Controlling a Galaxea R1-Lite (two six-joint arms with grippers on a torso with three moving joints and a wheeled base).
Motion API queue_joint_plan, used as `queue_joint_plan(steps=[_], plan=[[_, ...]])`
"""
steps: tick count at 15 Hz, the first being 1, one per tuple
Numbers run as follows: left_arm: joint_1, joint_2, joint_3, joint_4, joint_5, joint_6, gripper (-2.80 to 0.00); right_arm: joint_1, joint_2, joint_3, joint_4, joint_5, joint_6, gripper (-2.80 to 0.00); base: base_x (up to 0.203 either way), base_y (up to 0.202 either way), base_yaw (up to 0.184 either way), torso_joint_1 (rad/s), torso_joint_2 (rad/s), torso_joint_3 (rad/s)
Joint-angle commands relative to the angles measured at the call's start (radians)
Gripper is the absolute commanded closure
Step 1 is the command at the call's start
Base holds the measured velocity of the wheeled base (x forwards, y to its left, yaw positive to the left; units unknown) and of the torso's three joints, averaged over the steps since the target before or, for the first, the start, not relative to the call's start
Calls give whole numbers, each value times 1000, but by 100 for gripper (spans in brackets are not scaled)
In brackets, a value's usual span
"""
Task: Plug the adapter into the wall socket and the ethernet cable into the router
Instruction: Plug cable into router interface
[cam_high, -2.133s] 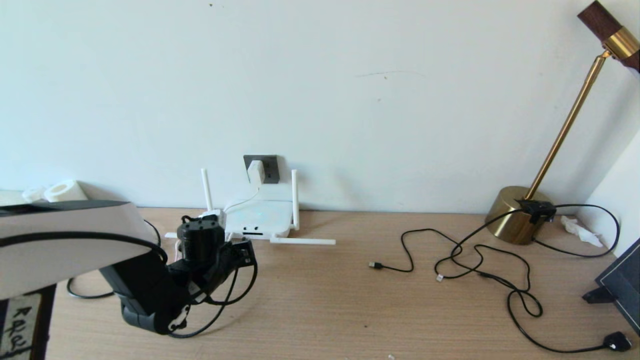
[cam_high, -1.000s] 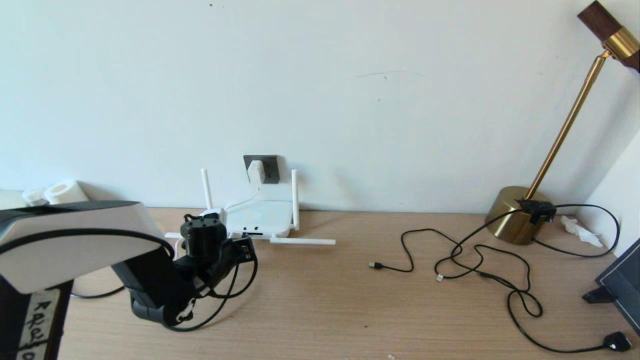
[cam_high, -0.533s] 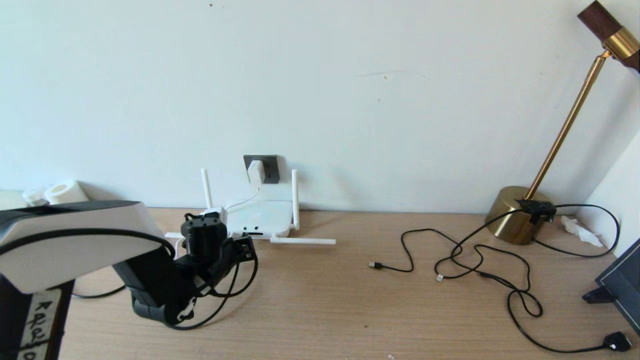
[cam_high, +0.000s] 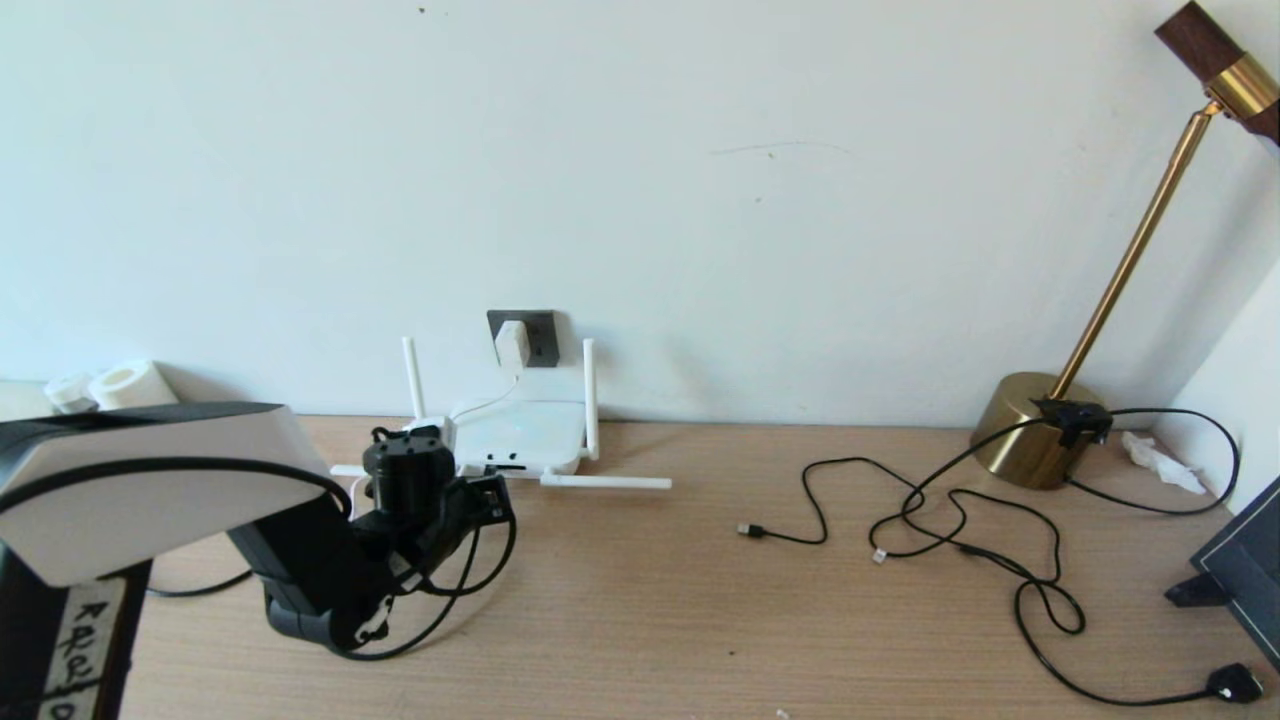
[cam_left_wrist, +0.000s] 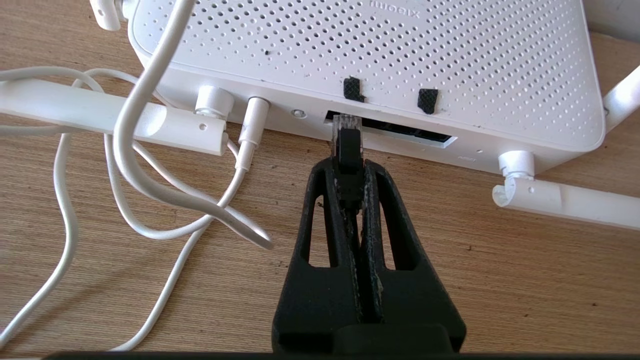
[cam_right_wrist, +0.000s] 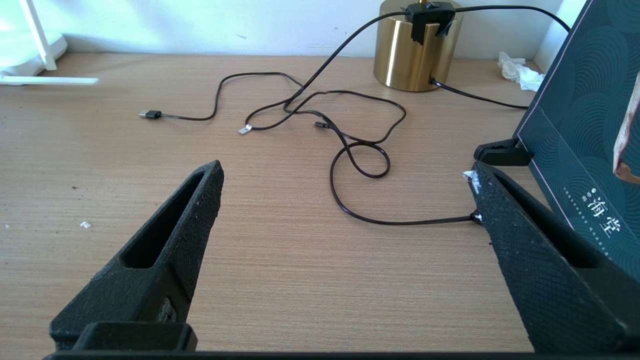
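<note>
The white router (cam_high: 520, 432) lies on the desk against the wall, its perforated shell (cam_left_wrist: 370, 60) close before my left wrist. My left gripper (cam_left_wrist: 348, 167) is shut on the ethernet cable (cam_left_wrist: 348, 150) just behind its clear connector (cam_left_wrist: 344, 122). The connector's tip is at the left end of the dark port slot (cam_left_wrist: 405, 134); how far in it sits is hidden. The white adapter (cam_high: 512, 342) sits in the dark wall socket (cam_high: 540, 335), its white cord (cam_left_wrist: 150, 100) running to the router. My right gripper (cam_right_wrist: 345, 170) hangs open over bare desk, holding nothing.
Two router antennas lie flat on the desk. Thin black cables (cam_high: 950, 520) sprawl at the right before a brass lamp base (cam_high: 1030, 430). A dark teal box (cam_right_wrist: 580, 125) stands at the far right. Paper rolls (cam_high: 125, 380) sit at the left.
Since two seconds ago my left arm has pushed forward toward the router with the cable in its grip. Over the last half second nothing visibly moves.
</note>
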Motion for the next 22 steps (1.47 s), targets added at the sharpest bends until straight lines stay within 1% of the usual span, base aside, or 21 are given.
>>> queue_joint_plan(steps=[1,6,8,16,18,22], plan=[[5,-1,3,-6,1,8,0,0,2,0,-1,0,0,-280,0,0,0,0,0,0],[17,0,3,-6,0,21,0,0,2,0,-1,0,0,-280,0,0,0,0,0,0],[19,-1,4,-6,0,36,0,0,2,0,-1,0,0,-280,0,0,0,0,0,0],[19,-12,9,-6,0,40,0,0,1,0,-1,0,0,-280,0,0,0,0,0,0],[19,-13,9,-8,0,53,0,0,2,0,-1,0,0,-280,0,0,0,0,0,0],[19,-15,9,-6,0,60,0,0,2,0,-1,0,0,-280,0,0,0,0,0,0]])
